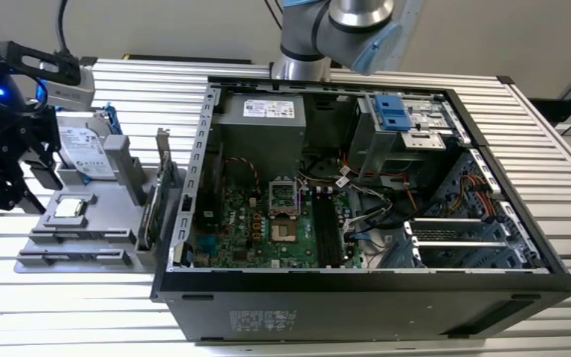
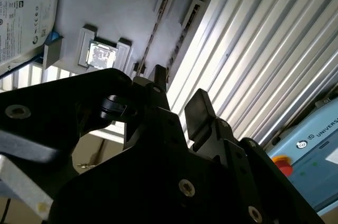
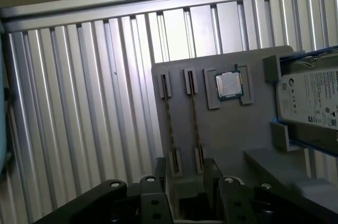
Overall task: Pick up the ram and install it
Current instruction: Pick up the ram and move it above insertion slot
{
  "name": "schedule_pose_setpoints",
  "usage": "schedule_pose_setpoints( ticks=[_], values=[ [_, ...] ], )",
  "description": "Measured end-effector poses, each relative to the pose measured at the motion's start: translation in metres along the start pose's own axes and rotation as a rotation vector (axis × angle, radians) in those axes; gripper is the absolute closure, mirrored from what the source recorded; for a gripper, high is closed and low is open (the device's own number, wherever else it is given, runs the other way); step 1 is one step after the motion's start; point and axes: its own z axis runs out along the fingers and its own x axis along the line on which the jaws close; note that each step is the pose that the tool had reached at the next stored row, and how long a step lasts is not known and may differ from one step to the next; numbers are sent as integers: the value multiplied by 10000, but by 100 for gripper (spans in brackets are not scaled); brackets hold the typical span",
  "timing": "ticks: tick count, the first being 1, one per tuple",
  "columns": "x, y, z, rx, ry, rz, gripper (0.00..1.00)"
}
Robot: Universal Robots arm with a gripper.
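First wrist view showed two thin dark sticks standing on edge in narrow slots of the grey tray (image 3: 232,139): the ram stick next to the processor (image 3: 195,118) and the outer ram stick (image 3: 168,121), parallel and just beside each other, both seated in the tray. The second wrist view gave the same pair, (image 2: 152,34) and (image 2: 183,34); any print on them was too fine to tell.

The gripper (image 3: 185,182) hung above the tray's ram end, clear of both sticks. Its fingers (image 2: 200,108) stood apart with nothing between them. In the exterior view the gripper (image 1: 8,190) was above the tray's outer side.

On the tray beyond the sticks lay the processor (image 3: 229,84), square and silver, its markings unreadable. At the tray's far end a hard drive (image 3: 311,97) in a blue frame carried a white label dense with small print. An upright card with a metal bracket (image 1: 157,193) stood on the edge of the tray nearest the computer case (image 1: 365,279).

The case lay open just beside the tray, with the motherboard (image 1: 265,223) exposed. A white sticker was on its power supply (image 1: 268,109), and another label was on its side panel. Tray and case both rested on a slatted metal bench (image 1: 68,312). A blue box with a red button (image 2: 311,150) stood well away from the tray.
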Motion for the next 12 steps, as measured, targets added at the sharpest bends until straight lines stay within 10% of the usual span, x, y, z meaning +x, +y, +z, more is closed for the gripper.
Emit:
schedule_pose_setpoints(
  ticks=[12],
  values=[
    [43, 1, 215, -10, -53, -120, 0]
  ],
)
